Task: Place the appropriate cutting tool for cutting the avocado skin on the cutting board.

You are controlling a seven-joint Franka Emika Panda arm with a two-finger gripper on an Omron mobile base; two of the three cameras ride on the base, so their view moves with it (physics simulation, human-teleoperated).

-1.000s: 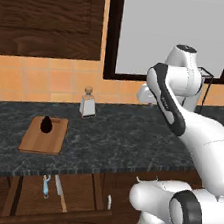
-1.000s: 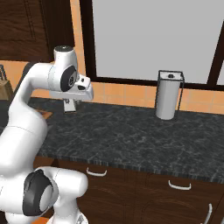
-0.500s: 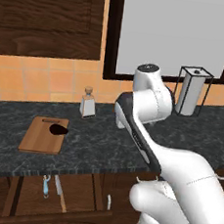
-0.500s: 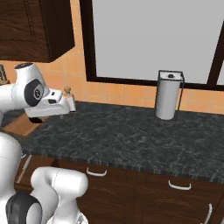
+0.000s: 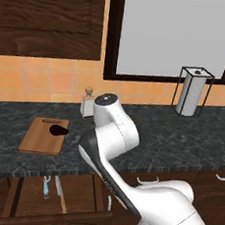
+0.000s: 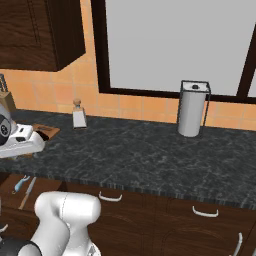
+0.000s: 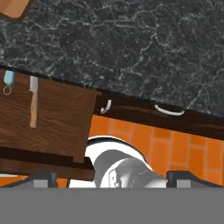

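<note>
In the open drawer (image 5: 35, 199) below the counter edge, the light blue peeler (image 5: 46, 186) lies just left of the knife (image 5: 60, 194), which is still off the cutting board (image 5: 42, 137) where the avocado (image 5: 58, 130) sits. The knife looks light, stiff and thin; its tan handle is the safer hold. The gripper (image 7: 109, 177) hovers empty, fingertips spread wide.

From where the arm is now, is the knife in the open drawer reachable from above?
Probably yes. The knife lies bare in the open drawer beside the blue peeler, with nothing over it. The tool looks down past the counter edge at it, well apart.
</note>
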